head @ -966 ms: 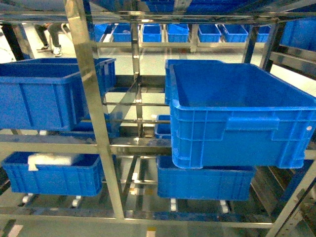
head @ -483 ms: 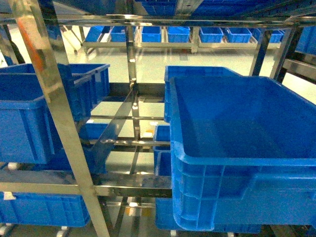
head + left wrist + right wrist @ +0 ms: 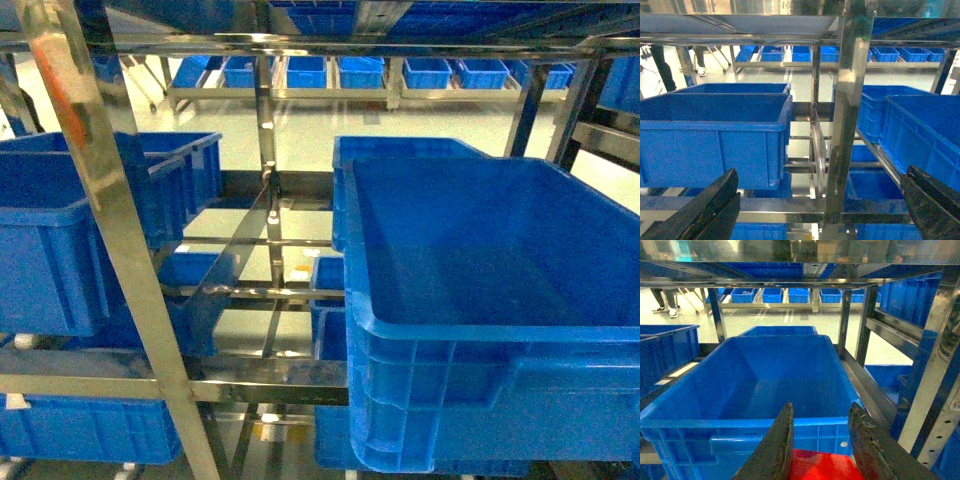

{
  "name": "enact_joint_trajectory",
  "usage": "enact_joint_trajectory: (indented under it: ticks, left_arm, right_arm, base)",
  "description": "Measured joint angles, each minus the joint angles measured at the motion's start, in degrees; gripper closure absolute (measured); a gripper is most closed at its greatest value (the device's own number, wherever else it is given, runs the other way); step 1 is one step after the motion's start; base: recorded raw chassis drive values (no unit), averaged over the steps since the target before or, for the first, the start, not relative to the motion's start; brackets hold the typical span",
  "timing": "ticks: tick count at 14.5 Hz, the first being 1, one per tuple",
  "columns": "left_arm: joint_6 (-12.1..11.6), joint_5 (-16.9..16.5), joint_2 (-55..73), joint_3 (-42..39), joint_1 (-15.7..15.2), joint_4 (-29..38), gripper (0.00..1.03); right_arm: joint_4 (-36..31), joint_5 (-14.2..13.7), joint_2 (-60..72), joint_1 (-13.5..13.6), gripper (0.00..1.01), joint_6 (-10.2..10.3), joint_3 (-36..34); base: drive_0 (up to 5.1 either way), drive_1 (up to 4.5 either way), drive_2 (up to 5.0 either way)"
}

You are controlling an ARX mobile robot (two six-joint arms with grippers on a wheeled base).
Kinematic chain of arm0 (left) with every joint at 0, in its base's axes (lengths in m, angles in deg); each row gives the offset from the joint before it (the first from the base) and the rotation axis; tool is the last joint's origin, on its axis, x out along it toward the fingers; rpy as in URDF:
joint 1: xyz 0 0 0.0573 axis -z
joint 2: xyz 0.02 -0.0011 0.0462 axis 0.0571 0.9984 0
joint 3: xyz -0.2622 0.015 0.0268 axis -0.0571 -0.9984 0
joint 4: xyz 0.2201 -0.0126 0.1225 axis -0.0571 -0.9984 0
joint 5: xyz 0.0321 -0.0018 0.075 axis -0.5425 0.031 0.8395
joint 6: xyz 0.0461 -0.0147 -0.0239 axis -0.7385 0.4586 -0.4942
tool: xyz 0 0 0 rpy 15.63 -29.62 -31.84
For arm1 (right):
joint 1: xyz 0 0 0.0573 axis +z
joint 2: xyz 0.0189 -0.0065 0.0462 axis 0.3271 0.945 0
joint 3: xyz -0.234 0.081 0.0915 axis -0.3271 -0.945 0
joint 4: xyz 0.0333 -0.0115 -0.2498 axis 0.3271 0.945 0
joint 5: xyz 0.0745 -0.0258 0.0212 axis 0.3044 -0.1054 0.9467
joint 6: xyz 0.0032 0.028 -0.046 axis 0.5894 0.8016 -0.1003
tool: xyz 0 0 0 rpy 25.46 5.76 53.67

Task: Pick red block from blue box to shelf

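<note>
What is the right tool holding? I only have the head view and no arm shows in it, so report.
Observer: The right tool has the red block between its fingers; its wrist view shows it.
Operator: Tell me where it points.
Observer: At the near wall of a blue crate on the shelf. The part of the crate's floor in view is bare.
Operator: Now the left tool.
Observer: The left tool is open wide with nothing between its fingers, facing a shelf upright.
</note>
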Motion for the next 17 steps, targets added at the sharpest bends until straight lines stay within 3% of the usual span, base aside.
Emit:
enact_joint_trajectory:
  ticks: [17]
  left_arm:
    - [0.0, 0.0, 0.0, 0.0, 0.0, 0.0, 0.05]
  right_arm:
    - [0.0, 0.0, 0.0, 0.0, 0.74, 0.0, 0.0]
  base:
    - [0.0, 0.0, 0.0]
